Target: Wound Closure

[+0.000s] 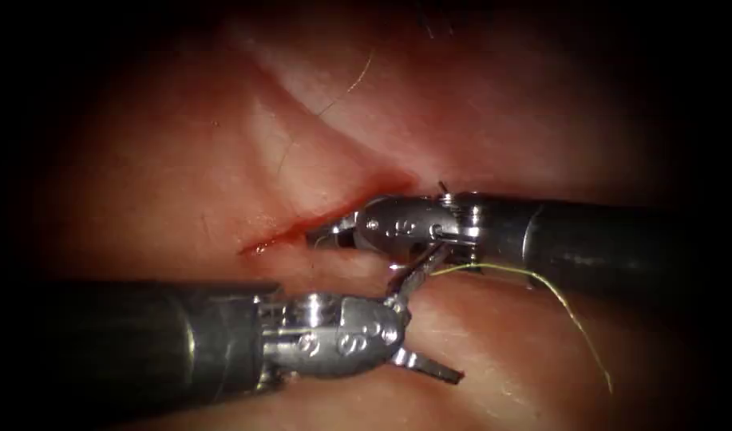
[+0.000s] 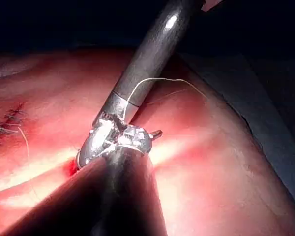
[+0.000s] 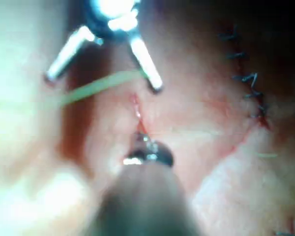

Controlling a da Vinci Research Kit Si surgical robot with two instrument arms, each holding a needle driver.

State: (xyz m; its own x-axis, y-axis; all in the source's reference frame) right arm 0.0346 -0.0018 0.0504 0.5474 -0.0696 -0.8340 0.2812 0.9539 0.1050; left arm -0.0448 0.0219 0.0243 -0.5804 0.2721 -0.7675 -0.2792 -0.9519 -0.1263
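Observation:
The cut (image 1: 290, 231) runs slantwise across the tissue (image 1: 182, 160), with red fluid along its edge. My right tool (image 1: 327, 235) reaches in from the right, its tip touching the cut's middle; I cannot tell whether it holds the needle. My left tool (image 1: 452, 313) lies below the cut with its jaws spread wide and nothing between them. Its upper jaw points up under the right tool's wrist. Yellow thread (image 1: 553, 291) starts beside that jaw and trails down to the right. In the right wrist view my right tool (image 3: 145, 147) sits on the cut and the thread (image 3: 93, 86) crosses the left tool (image 3: 103, 81).
Earlier stitches (image 3: 246, 78) close another part of the wound, and they appear again as stitches (image 2: 7, 123) in the left wrist view. The right tool's shaft (image 2: 152, 59) has thread (image 2: 157, 79) looping beside it. A tissue fold (image 1: 302, 88) rises behind the cut.

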